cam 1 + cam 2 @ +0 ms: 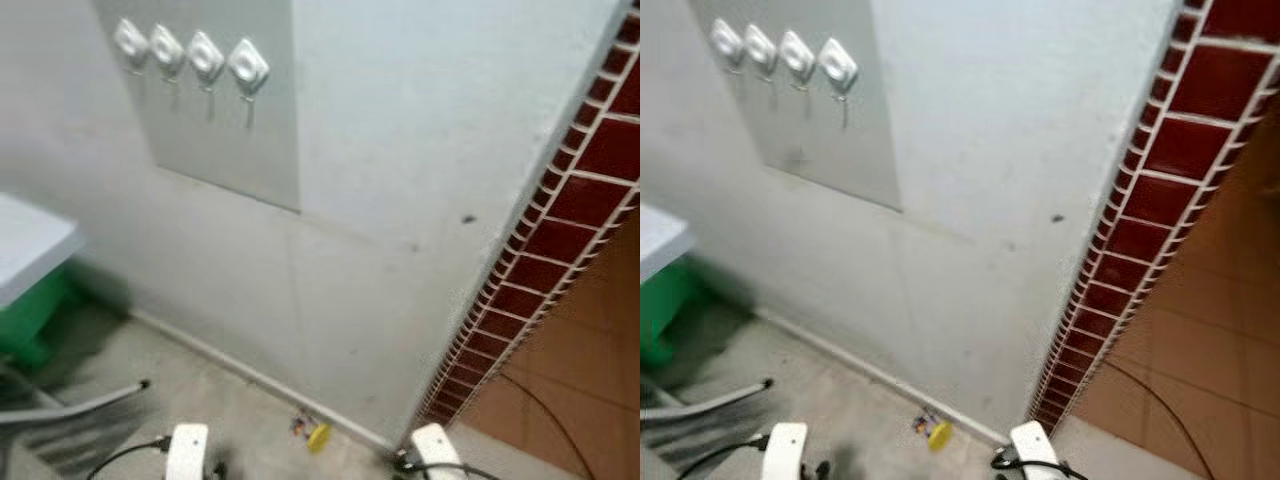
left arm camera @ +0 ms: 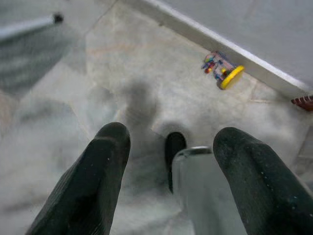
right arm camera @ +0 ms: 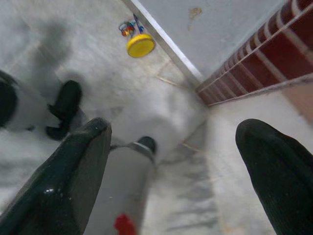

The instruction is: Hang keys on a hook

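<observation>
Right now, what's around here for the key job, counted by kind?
Hooks: 4, white, in a row on the grey wall panel
Keys: none in view
Grippers: 2, left and right, both with jaws open and holding nothing
Total: 6

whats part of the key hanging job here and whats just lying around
For the job:
keys, not in view
four white hooks on the grey panel
left gripper, open
right gripper, open

Just there:
green stool
brick pillar
black cable
</observation>
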Motion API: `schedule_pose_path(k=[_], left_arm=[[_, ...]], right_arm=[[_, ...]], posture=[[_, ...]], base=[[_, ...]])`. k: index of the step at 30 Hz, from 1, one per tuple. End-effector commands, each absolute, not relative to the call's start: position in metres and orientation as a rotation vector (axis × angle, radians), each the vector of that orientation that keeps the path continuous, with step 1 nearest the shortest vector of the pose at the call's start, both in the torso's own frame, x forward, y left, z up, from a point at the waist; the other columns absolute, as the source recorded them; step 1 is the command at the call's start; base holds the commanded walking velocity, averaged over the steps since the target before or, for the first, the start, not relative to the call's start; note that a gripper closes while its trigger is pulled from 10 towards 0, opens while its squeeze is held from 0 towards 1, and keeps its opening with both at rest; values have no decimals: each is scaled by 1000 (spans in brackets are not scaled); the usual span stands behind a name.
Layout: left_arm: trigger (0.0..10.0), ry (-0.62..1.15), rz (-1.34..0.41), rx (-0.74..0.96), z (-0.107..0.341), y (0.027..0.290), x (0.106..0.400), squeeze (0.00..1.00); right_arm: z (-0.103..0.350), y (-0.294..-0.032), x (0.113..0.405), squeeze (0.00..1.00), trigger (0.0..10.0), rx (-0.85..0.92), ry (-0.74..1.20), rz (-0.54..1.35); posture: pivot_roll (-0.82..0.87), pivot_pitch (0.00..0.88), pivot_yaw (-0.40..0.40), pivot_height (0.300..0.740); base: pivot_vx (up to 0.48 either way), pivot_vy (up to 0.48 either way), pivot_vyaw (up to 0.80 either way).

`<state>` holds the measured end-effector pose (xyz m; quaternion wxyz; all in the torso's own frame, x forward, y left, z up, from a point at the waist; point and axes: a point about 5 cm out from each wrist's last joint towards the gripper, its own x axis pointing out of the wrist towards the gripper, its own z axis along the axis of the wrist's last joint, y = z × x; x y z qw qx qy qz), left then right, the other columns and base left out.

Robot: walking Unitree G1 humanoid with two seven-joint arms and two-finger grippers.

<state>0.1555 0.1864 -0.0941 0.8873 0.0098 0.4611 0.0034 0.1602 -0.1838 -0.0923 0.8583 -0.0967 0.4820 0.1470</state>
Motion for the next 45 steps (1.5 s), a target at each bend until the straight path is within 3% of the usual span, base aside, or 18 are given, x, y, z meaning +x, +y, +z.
schedule_pose_path(k=[1,45], left_arm=[[10000,977,18,42,-95,195,150,0],[10000,969,72,-39,-96,196,148,0]], right_arm=[[-91,-173,165,0,10000,-194,993,330],[-89,-177,170,0,10000,-202,983,336]], posture=[[-73,0,-4,740],[-62,0,-18,740]], base=[[0,0,800],[0,0,800]])
